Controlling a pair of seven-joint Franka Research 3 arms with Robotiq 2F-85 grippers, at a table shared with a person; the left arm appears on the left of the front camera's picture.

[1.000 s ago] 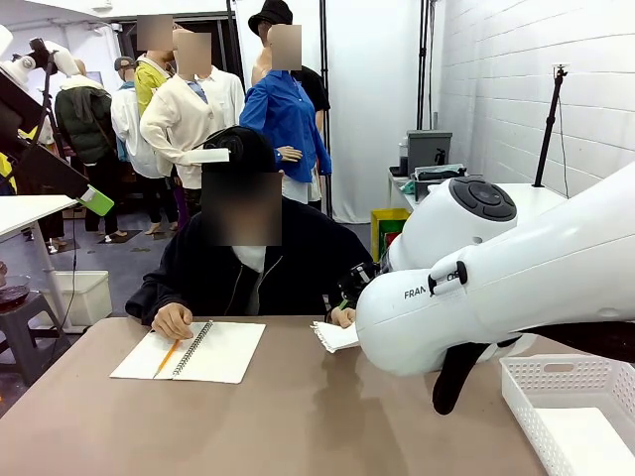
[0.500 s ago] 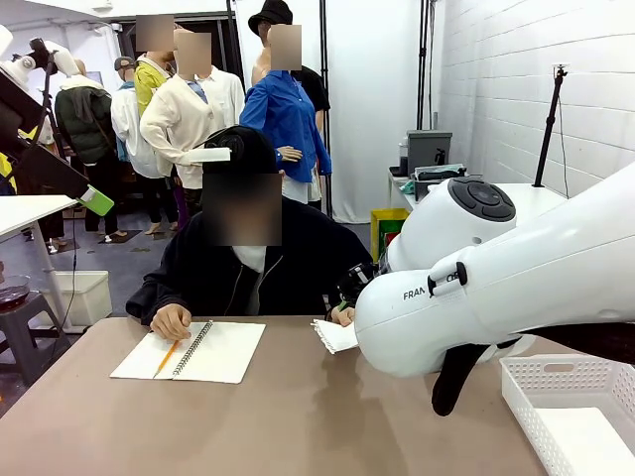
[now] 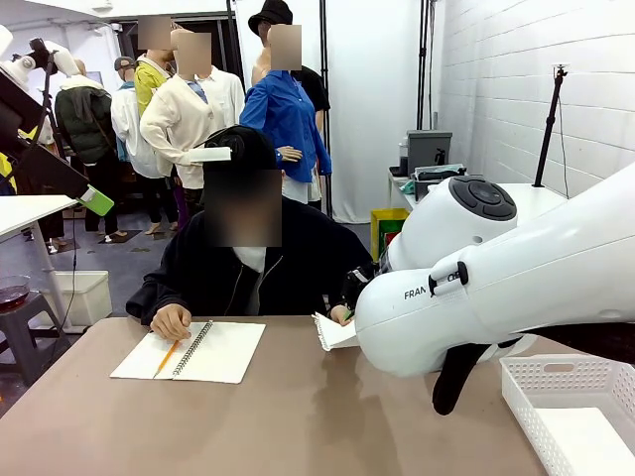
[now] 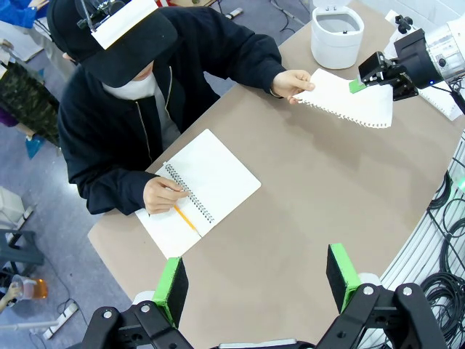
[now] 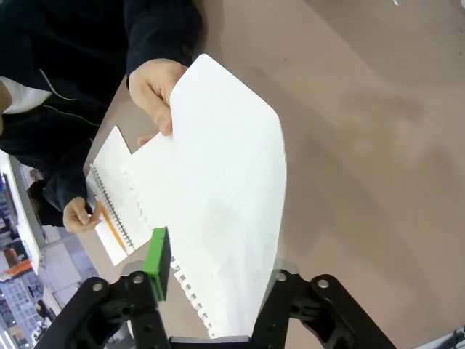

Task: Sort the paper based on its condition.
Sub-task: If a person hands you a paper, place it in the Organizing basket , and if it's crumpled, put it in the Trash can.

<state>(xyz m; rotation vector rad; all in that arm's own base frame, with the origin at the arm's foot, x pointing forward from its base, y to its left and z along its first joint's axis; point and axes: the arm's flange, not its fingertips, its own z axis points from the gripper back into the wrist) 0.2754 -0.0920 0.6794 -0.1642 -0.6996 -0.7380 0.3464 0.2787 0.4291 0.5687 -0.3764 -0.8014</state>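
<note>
handover, sorting paper by condition.

- the paper (image 4: 345, 98): one loose white sheet, held in the air above the table (image 4: 305, 203), not resting on it. the person's hand (image 4: 290, 81) pinches one corner and offers the far end toward the robot, presumably so the free end is easy to take.
- right gripper (image 4: 369, 75): its jaws straddle that free end, one green pad just beside the ragged, hole-torn edge, the other finger hidden behind the sheet. the jaws stand partly apart and no pinch on the sheet can be seen.
- left gripper (image 4: 256, 283): jaws wide apart, holding nothing, high over the near side of the table, well away from the exchange.
- the person's other hand (image 4: 166, 196) rests on an open spiral notebook (image 4: 211, 185), with a pencil (image 4: 185, 218) lying on the page.
- sheet condition: it looks flat, only gently bowed under its own weight, with no clear creases.
- white basket (image 3: 556, 365) on the robot's right and white tub (image 4: 336, 36) beside the person are likely the two sorting bins.
- risk: thin paper may tear or slip if it is pulled before the person lets go.
</note>
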